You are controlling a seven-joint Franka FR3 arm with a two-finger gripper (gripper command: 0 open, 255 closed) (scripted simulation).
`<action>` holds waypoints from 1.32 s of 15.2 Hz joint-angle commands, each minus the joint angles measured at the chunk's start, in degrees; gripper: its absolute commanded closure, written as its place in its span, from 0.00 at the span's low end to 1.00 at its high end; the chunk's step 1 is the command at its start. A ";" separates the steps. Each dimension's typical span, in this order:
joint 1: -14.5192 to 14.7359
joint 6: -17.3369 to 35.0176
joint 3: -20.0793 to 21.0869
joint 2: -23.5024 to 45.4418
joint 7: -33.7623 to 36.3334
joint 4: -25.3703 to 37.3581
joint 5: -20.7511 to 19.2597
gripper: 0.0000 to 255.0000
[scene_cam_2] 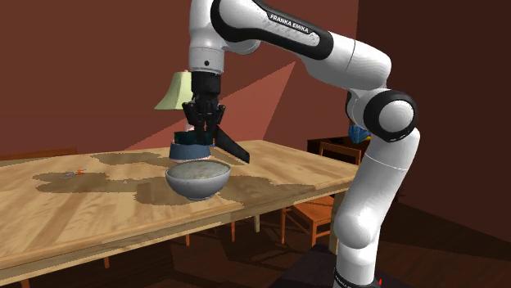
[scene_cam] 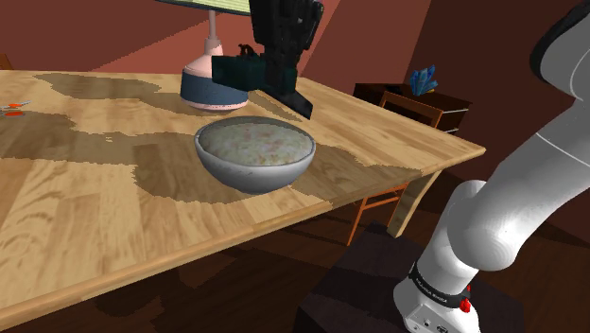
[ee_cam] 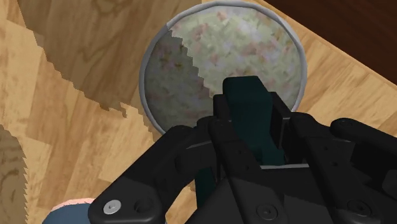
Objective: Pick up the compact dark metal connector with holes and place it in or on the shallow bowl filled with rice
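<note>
Above bowl (scene_cam: 255, 178), over rice (scene_cam: 257, 142): gripper (ee_cam: 251, 124) pinches dark connector (ee_cam: 245, 92) between both fingers, narrow gap, connector not touching bowl.

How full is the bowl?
Full. Speckled rice fills the grey bowl almost to its rim.

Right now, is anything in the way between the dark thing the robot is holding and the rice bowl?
No, nothing visible. The gripper clasps the dark connector above the bowl, with only open air between them. The lamp stands behind the bowl, out of the way.
</note>
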 commanded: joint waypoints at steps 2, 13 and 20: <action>0.17 2.46 -0.33 -1.47 -0.51 -3.75 0.63 1.00; 0.67 8.11 -1.00 -4.73 -1.84 -12.39 1.99 1.00; 0.67 8.09 -1.01 -4.74 -1.84 -12.38 1.99 0.00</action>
